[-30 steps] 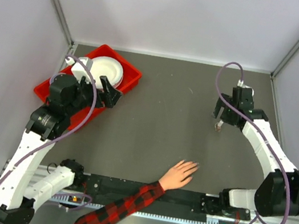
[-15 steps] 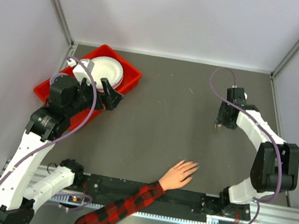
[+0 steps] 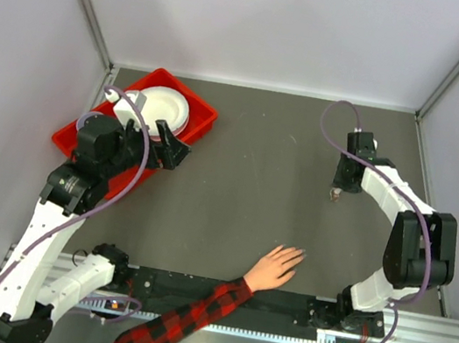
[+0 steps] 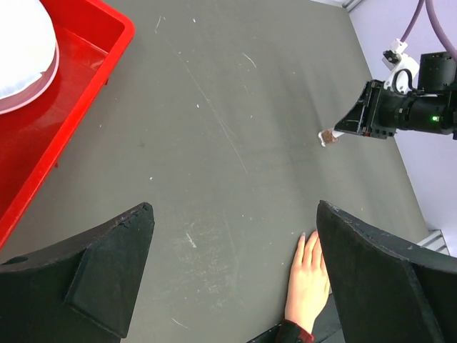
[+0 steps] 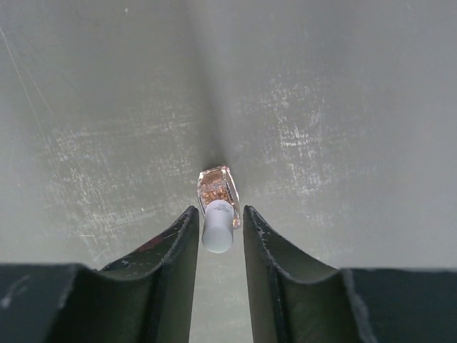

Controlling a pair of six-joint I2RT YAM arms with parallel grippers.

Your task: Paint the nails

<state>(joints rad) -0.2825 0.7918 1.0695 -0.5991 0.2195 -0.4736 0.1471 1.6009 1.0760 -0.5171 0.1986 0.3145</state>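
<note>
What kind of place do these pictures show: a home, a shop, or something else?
Probably a laboratory robot cell, not a salon: two robot arms bolted to a metal rail, plain white walls framing a dark table, with a small polish bottle and a plaid-sleeved hand on it.

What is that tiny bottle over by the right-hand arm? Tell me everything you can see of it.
It is a small nail polish bottle, clear glass by the look of it, filled with coppery glitter polish and topped by a pale grey cylindrical cap. It seems to stand upright on the dark grey table, toward the right side, with the cap on. The right gripper flanks the cap closely on both sides; whether it touches the cap is unclear.
</note>
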